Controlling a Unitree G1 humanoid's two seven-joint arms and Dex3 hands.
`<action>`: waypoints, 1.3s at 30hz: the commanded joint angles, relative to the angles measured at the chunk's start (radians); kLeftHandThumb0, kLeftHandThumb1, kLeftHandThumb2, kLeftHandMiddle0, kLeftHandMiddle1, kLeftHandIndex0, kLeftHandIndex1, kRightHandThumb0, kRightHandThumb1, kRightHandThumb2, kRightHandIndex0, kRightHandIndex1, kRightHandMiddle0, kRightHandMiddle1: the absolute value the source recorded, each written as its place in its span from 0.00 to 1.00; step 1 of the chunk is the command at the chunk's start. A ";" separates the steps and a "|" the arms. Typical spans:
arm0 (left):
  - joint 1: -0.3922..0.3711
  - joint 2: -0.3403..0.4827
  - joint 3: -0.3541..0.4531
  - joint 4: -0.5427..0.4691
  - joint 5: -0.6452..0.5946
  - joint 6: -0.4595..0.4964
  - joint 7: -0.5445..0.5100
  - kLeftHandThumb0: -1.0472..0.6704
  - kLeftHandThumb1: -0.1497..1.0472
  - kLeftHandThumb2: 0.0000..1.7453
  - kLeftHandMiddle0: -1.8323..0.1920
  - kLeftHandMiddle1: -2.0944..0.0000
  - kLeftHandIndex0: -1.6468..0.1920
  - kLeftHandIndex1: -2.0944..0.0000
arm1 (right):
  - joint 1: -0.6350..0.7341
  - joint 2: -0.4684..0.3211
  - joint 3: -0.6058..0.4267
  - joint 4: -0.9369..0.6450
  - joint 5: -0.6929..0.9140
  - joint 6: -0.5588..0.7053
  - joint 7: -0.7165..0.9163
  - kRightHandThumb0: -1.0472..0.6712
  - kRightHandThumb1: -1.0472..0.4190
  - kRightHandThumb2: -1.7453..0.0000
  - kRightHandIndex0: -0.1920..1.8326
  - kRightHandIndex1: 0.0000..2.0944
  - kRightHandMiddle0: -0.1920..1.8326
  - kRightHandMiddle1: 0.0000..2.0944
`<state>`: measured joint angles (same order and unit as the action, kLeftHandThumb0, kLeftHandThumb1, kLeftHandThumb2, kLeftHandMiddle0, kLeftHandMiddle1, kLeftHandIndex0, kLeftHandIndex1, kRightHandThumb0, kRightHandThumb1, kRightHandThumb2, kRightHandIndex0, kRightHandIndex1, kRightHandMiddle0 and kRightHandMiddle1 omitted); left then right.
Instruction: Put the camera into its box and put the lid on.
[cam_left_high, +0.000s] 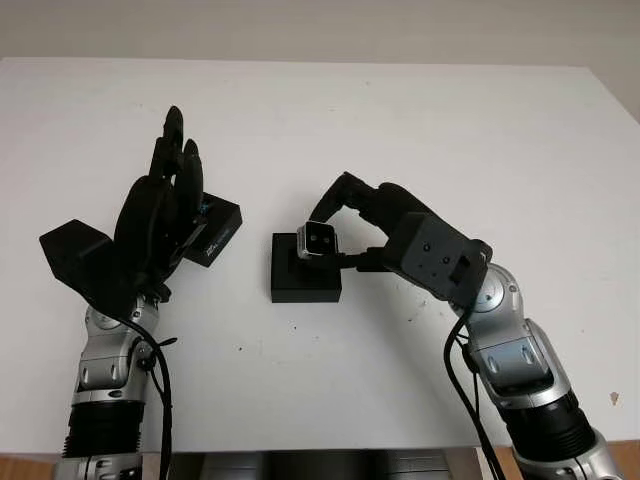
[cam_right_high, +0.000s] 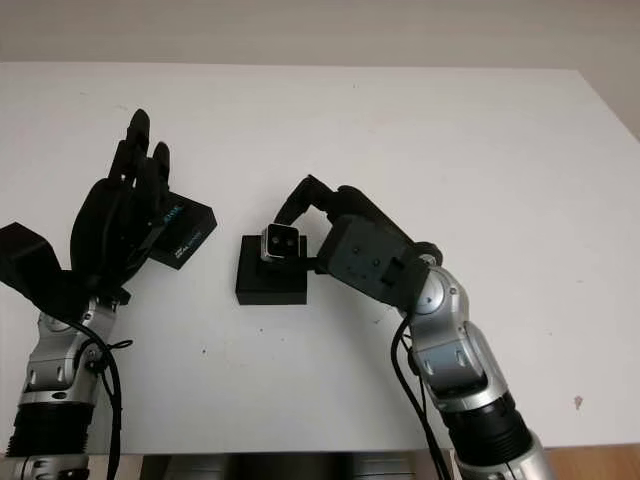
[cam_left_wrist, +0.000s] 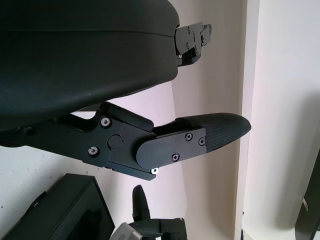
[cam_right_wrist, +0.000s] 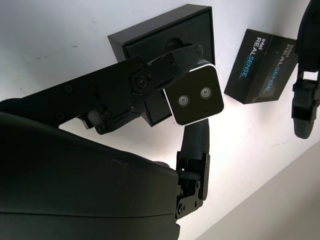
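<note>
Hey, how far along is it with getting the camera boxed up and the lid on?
Nothing is finished yet. In hand: the right hand grips the camera just above the open box, not yet seated inside. The lid lies on the table left of the box, beside the open left hand. Left: seat the camera, then fit the lid.

- Left hand (cam_left_high: 165, 215): matte black shell, three jointed black fingers, small silver screws at the knuckles.
- Right hand (cam_left_high: 400, 235): same black build.
- Both forearms: silver metal segments, ribbed black cuffs, loose black cables.
</note>
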<state>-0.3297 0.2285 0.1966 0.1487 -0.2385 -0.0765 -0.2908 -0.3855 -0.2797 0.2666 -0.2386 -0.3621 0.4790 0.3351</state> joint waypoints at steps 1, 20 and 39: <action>0.002 -0.008 -0.008 -0.008 0.003 -0.006 0.006 0.18 1.00 0.36 1.00 1.00 1.00 1.00 | 0.012 0.018 0.003 -0.023 -0.005 0.007 -0.021 0.41 0.00 0.97 0.20 0.03 0.16 0.97; 0.007 -0.023 -0.020 -0.022 0.017 0.007 0.046 0.18 1.00 0.34 1.00 1.00 1.00 1.00 | 0.041 0.039 0.040 -0.023 -0.055 0.043 -0.049 0.39 0.00 0.94 0.18 0.02 0.15 1.00; 0.010 -0.021 -0.022 -0.019 0.024 0.007 0.040 0.17 1.00 0.35 1.00 1.00 1.00 1.00 | -0.020 0.017 0.038 0.070 -0.037 -0.024 -0.001 0.38 0.01 0.97 0.22 0.04 0.18 0.98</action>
<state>-0.3297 0.2028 0.1783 0.1483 -0.2183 -0.0711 -0.2494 -0.3911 -0.2572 0.3047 -0.1697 -0.4003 0.4674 0.3312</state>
